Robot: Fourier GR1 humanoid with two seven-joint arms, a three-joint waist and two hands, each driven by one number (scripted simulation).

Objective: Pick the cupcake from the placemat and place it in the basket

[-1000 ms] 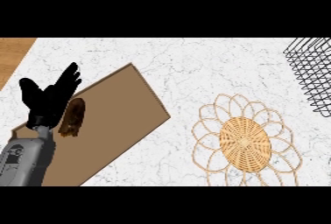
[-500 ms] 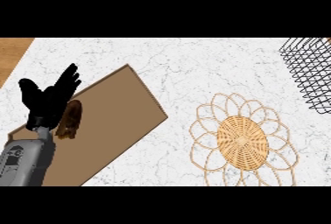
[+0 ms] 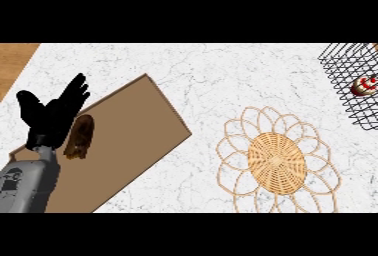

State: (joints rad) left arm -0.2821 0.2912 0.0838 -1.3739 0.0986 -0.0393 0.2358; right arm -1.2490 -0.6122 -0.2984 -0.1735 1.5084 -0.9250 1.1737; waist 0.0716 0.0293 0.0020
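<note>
Head view: the pale tabletop (image 3: 221, 70) is being shared by a brown board (image 3: 136, 132) at the left, a woven placemat (image 3: 275, 161) and a wire basket (image 3: 341, 62) at the far right edge. The left robot hand (image 3: 50, 119) is being held over the board's left end with fingers spread upward, holding nothing, beside a brown elongated item (image 3: 79, 136). The cupcake (image 3: 363, 85) is being seen inside the basket, well apart to this hand's right; the right robot hand is not being shown.

Left hand (image 3: 52, 115) is hovering over the placemat (image 3: 133, 150), the cupcake (image 3: 365, 85) is sitting in the basket (image 3: 347, 65) far right, woven trivet (image 3: 277, 161) lying between.
</note>
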